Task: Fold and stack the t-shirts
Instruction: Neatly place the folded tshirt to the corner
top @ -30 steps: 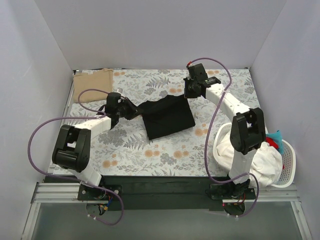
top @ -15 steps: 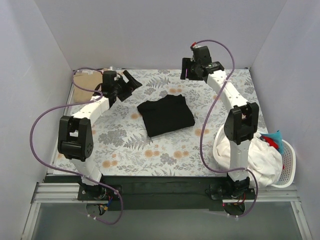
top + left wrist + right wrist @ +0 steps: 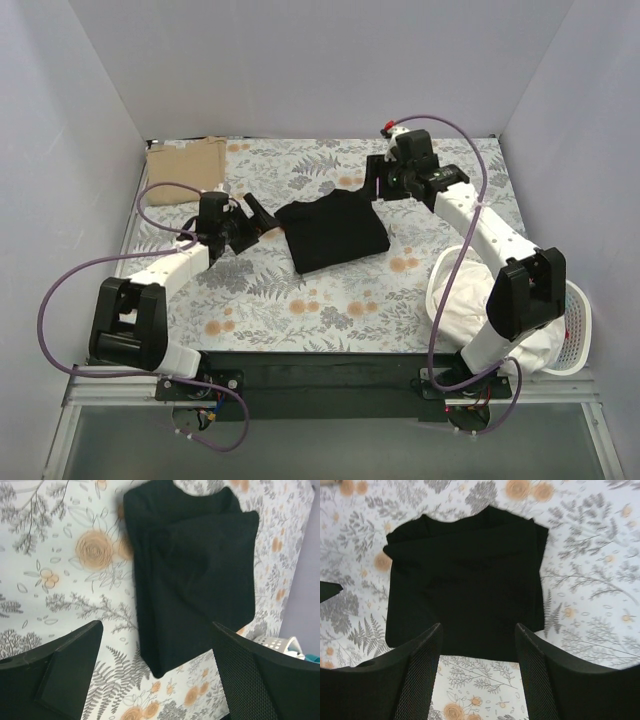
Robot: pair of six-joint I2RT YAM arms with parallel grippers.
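Folded black t-shirt [image 3: 335,232] lies on the floral cloth [image 3: 300,300]; tan t-shirt [image 3: 185,158] far left. Left gripper [image 3: 262,218] and right gripper [image 3: 376,183] flank the black one, fingers spread wide, empty

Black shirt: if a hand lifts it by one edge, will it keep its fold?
Probably not: the black shirt looks soft, its folded layers loose, so it would likely droop open. Pushed, it may bunch on the floral cloth.
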